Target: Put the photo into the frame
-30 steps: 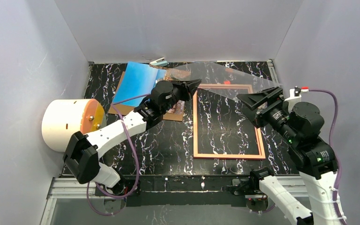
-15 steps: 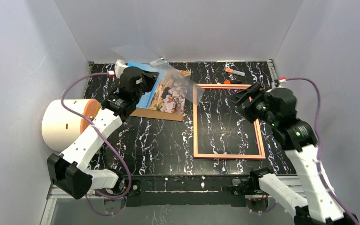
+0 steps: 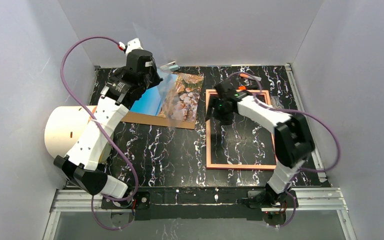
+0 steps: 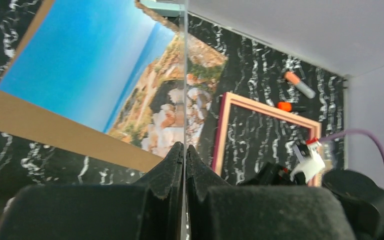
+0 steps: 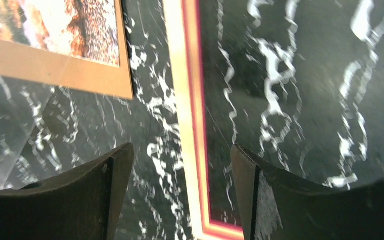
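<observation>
The left hand (image 4: 185, 150) is clenched on the lower edge of a thin clear sheet (image 4: 185, 75), left of the frame (image 3: 243, 165). The right hand (image 5: 180, 155) stands wide open, one finger on each side of the frame's left rail, grasping nothing; contact is unclear. The photo (image 3: 180, 97) lies face up on a brown board (image 3: 150, 120) just left of the frame. The left wrist view shows the sheet's edge; from the top it is perhaps only faint glare.

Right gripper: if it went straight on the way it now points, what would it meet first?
Likely the frame, its left rail lying between the fingers of the open right gripper; depth is unclear.
</observation>
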{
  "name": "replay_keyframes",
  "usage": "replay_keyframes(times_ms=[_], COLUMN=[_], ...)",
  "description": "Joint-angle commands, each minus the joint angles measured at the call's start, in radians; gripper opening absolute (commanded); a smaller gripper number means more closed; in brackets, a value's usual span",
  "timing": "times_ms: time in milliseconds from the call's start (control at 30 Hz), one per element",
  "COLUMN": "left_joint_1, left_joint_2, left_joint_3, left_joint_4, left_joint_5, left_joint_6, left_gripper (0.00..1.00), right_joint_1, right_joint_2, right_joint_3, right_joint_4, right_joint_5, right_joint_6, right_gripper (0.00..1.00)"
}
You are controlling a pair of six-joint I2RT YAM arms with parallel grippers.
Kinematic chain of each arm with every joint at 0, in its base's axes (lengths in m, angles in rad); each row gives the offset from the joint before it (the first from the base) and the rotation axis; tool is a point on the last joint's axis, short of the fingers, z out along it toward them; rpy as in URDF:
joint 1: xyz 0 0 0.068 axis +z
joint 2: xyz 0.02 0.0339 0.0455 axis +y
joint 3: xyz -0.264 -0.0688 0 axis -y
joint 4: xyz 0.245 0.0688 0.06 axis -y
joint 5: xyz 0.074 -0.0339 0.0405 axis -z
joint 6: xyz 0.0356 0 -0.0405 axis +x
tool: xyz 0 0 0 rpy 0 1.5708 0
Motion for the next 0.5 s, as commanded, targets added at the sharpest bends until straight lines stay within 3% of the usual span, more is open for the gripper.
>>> replay_keyframes(times_ms=[0,300,467], left_joint_1=[0.013,0.014,0.014], left_joint_2=[0.030,0.012,0.001], left_joint_3=[0.106,0.096,0.090], left_joint_4=[-0.194,-0.190,-0.162], left_joint_5=[-0.073,-0.097,-0.069], left_joint_6=[0.097,0.092,0.085], left_gripper=[0.00,0.00,0.00], right_joint_1=[0.062,0.086,0.104], right_joint_2=[0.168,0.356,0.390], right_joint_3=[0.188,0.304,0.308], right_joint_4=[-0.098,-0.126,-0.111], right_joint_5=[0.153,0.211,0.191], right_joint_6=[-0.087,-0.185,-0.222], right_gripper=[0.77,0.55,0.51])
